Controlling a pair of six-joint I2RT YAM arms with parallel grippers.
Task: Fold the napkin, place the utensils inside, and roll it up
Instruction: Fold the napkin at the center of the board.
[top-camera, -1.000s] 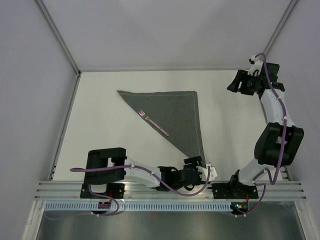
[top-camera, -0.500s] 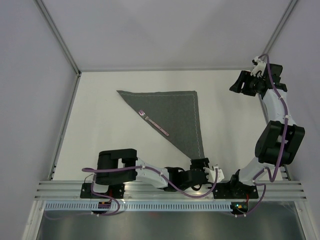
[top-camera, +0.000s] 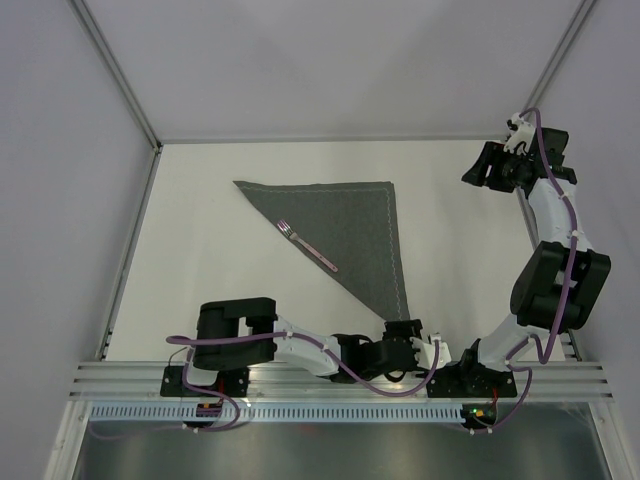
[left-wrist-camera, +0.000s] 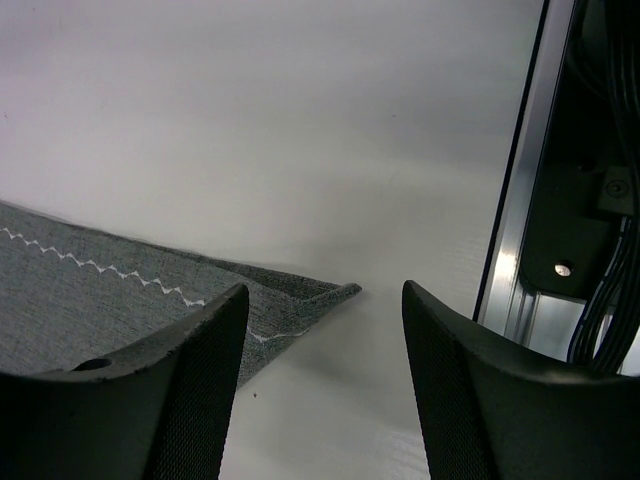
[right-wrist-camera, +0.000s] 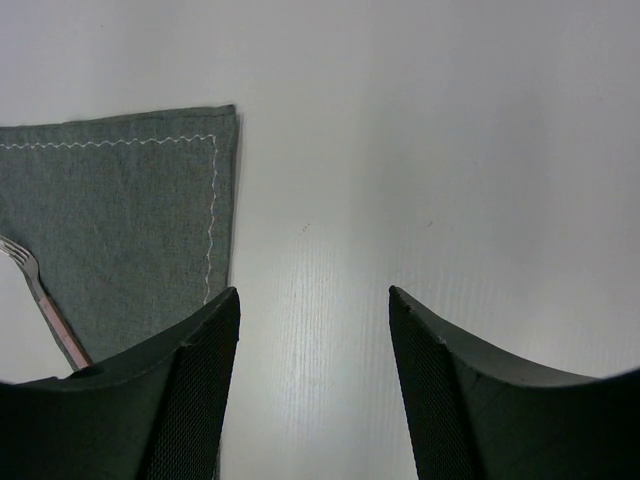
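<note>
The dark grey napkin (top-camera: 345, 225) lies folded into a triangle, its long point reaching toward the near edge. A fork (top-camera: 305, 244) with a pale pink handle rests on it along the diagonal fold. My left gripper (top-camera: 420, 338) sits low at that near point. In the left wrist view its jaws (left-wrist-camera: 325, 290) are open, with the slightly lifted napkin corner (left-wrist-camera: 335, 293) just ahead of the left finger (left-wrist-camera: 200, 370) and nothing gripped. My right gripper (top-camera: 472, 172) hangs open over bare table at the far right. Its wrist view (right-wrist-camera: 313, 292) shows the napkin's corner (right-wrist-camera: 120, 200) and the fork (right-wrist-camera: 30, 275) at the left.
An aluminium rail (top-camera: 340, 375) runs along the near edge, close on the near side of the left gripper (left-wrist-camera: 515, 200). Grey walls enclose the white table (top-camera: 200, 270) on three sides.
The left gripper has slid right along the near edge to the napkin's near point, its jaws narrowing a little. The right gripper has drifted slightly right.
</note>
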